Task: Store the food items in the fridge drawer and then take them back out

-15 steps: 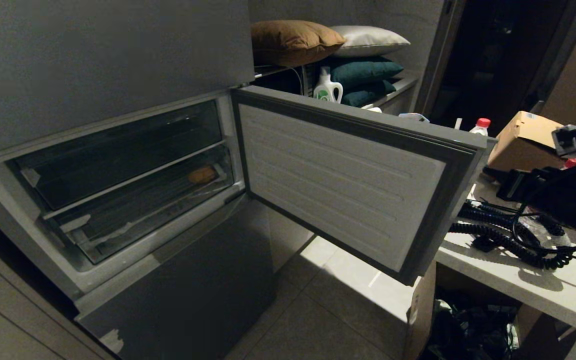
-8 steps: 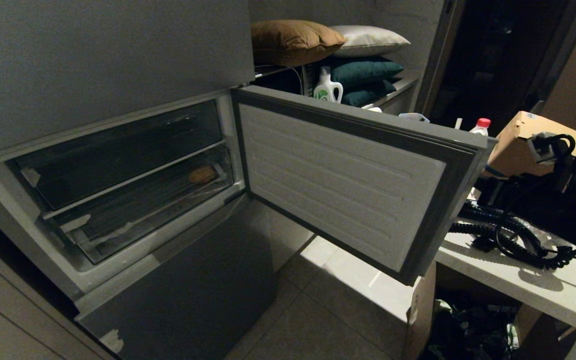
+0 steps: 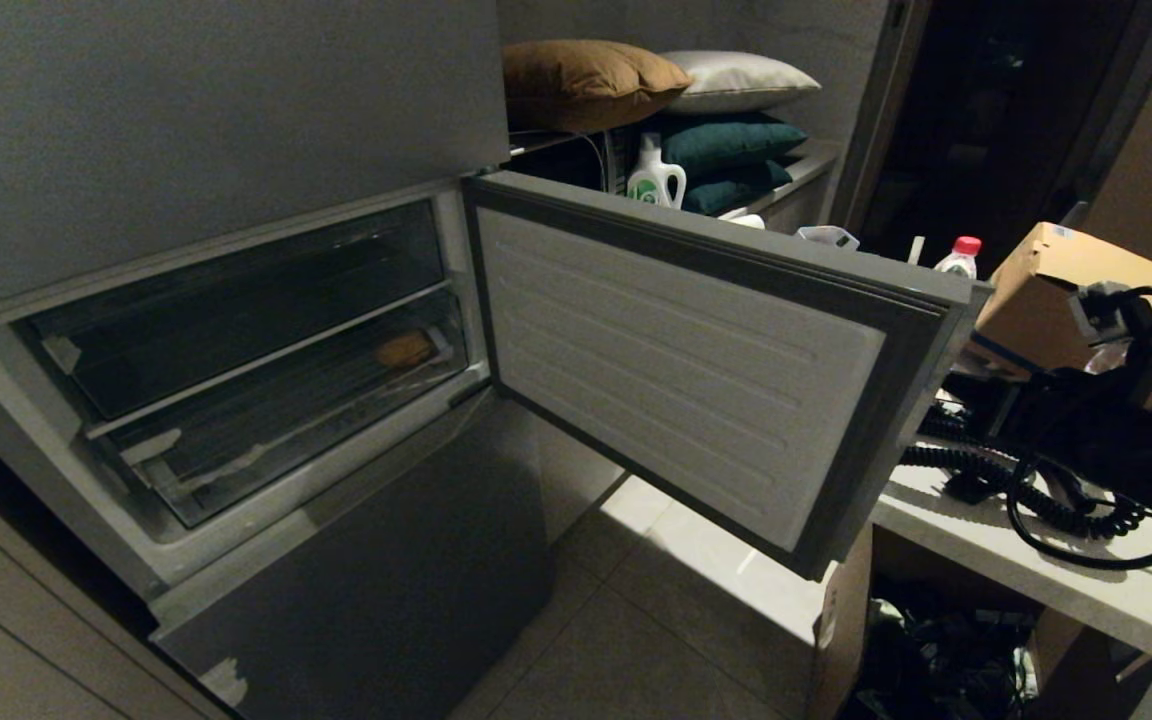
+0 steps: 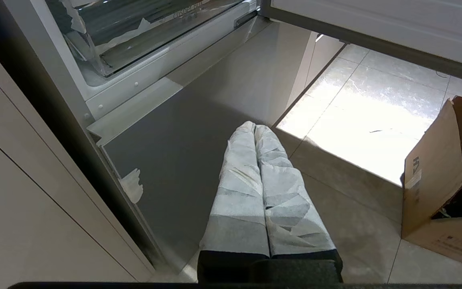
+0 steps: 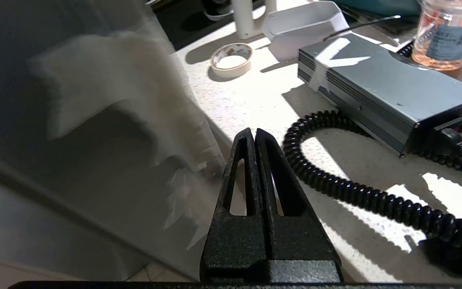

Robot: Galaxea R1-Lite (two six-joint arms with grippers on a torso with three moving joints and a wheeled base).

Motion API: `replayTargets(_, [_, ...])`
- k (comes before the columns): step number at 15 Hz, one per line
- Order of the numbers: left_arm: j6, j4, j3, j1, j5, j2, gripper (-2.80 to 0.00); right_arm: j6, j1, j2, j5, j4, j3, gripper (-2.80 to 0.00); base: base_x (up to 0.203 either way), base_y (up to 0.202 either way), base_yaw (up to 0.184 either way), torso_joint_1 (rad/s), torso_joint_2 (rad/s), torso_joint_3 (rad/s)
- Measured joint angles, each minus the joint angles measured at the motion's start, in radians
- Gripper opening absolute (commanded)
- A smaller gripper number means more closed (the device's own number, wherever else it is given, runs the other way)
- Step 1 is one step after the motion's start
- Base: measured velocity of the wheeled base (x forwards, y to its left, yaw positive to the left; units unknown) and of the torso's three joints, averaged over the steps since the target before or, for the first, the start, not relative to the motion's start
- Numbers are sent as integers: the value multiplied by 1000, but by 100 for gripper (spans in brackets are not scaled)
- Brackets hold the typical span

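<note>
Item: lumpy tan-brown potato [image 3: 404, 349] inside the clear-plastic fridge drawer [image 3: 286, 400]; we judge it firm, fairly heavy, best gripped across its middle. Right hand [image 5: 254, 134] closed, empty, above the desk [image 5: 255, 100]; left hand [image 4: 254, 128] closed, empty.

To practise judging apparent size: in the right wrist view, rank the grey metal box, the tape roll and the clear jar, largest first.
1. Grey metal box
2. Clear jar, partly cut off by the frame
3. Tape roll
Jar looks clearly larger than roll, so their order is certain.

White counter [image 3: 1086, 580] at right of the frame: coiled black cable [image 5: 359, 192], grey metal box [image 5: 383, 92], tape roll [image 5: 231, 59], cardboard box [image 3: 1046, 280] on it. Tiled floor [image 3: 636, 640] at bottom, an open cardboard box [image 4: 439, 176] standing on it.
</note>
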Motion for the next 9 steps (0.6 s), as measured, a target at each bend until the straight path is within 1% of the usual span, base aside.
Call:
replayTargets(2, [0,0,0,0,0,0,-280,-1,30,-40,2,0,46,-280,0,0,0,0,0,0])
replayTargets(5, [1,0,0,0,0,0,-280,-4,98,-93,2,0,119,-280,0,0,0,0,0,0])
replayTargets(9, [1,0,0,0,0,0,-280,-3,217,-160,-3,0,207,-280,0,0,0,0,0,0])
